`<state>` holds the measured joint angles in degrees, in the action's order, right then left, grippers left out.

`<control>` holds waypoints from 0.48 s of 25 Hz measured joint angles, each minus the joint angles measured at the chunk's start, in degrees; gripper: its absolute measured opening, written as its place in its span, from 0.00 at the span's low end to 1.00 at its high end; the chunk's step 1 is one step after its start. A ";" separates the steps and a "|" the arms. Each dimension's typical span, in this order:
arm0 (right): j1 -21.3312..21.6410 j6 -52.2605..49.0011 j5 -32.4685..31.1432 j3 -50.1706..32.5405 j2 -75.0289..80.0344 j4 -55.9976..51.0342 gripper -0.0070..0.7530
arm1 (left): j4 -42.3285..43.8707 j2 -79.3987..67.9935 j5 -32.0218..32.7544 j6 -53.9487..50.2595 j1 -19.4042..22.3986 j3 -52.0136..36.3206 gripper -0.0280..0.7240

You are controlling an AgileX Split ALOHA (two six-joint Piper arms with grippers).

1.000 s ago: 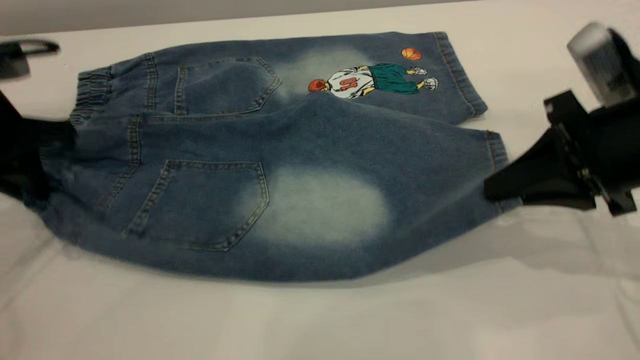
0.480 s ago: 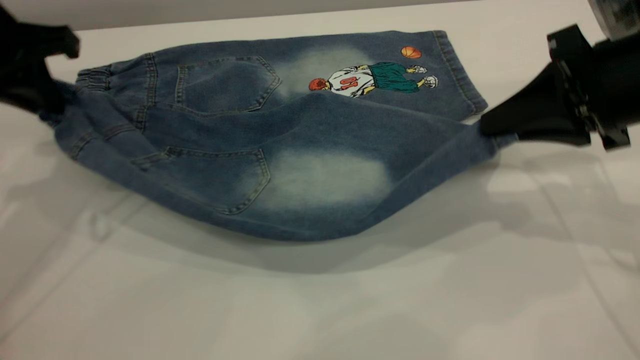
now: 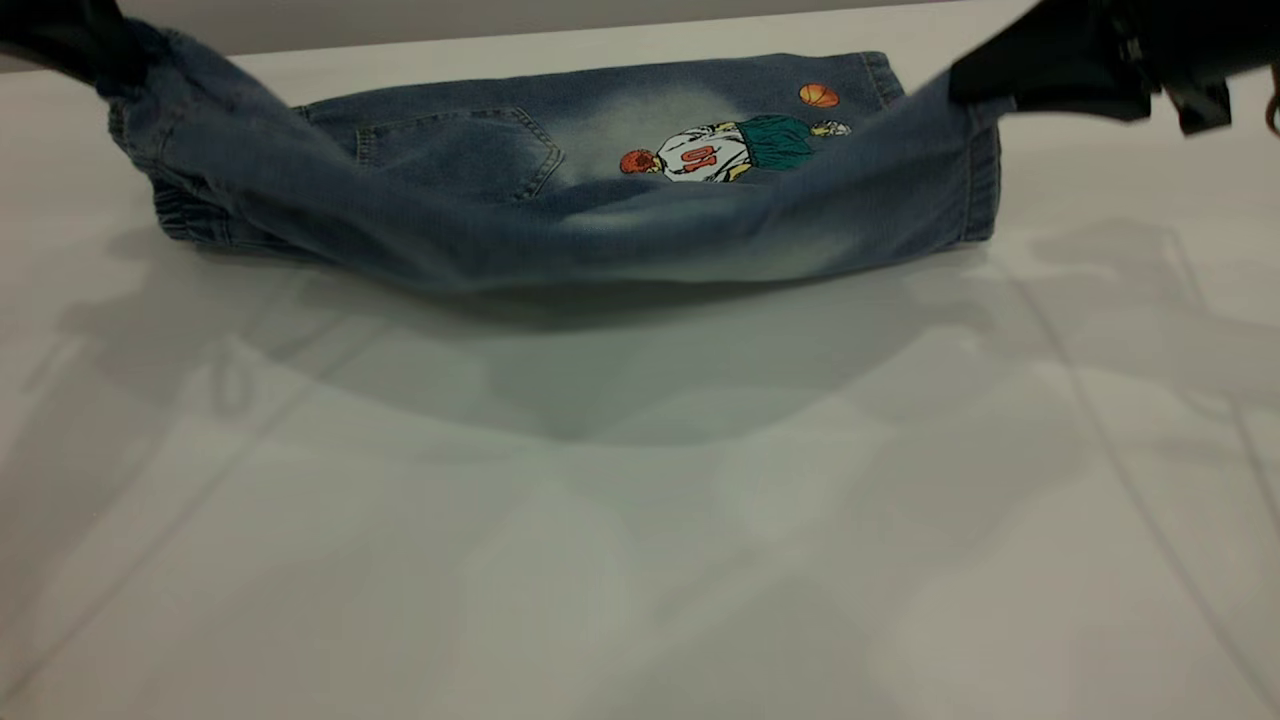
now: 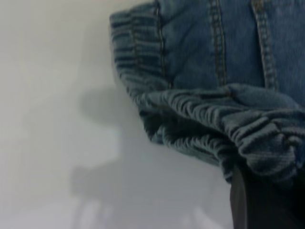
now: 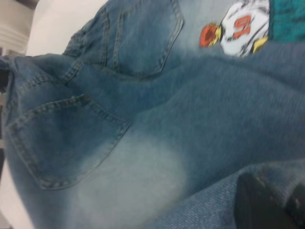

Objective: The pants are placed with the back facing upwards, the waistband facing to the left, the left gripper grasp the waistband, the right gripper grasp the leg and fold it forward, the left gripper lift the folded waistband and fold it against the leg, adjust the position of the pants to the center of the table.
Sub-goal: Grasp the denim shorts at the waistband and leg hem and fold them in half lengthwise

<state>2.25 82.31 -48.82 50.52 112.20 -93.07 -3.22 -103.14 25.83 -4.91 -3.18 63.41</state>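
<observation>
Left wrist view shows gathered waistband (image 4: 209,124), left hand (image 4: 259,202) clamping it

Red digits sit on the printed player's white jersey on the pants (image 3: 600,170). In the right wrist view a 0 and a 1 read clearly.

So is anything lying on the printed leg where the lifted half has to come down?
Nothing visible. The printed leg lies bare on the table, only its own pocket and print on it. The left gripper holds the waistband and the right gripper the plain leg, both raised over it.
</observation>
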 joint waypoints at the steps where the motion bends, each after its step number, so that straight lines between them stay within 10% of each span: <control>1: 0.00 -0.71 0.33 0.95 0.00 0.67 0.03 | 0.00 -0.65 0.15 0.00 0.00 0.68 0.19; 12: 0.00 -3.98 4.78 11.15 2.17 3.55 0.03 | 0.12 -9.83 5.27 0.41 0.00 13.10 0.19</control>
<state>2.25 78.34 -44.04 61.66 114.37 -89.53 -3.10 -112.96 31.10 -4.50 -3.18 76.51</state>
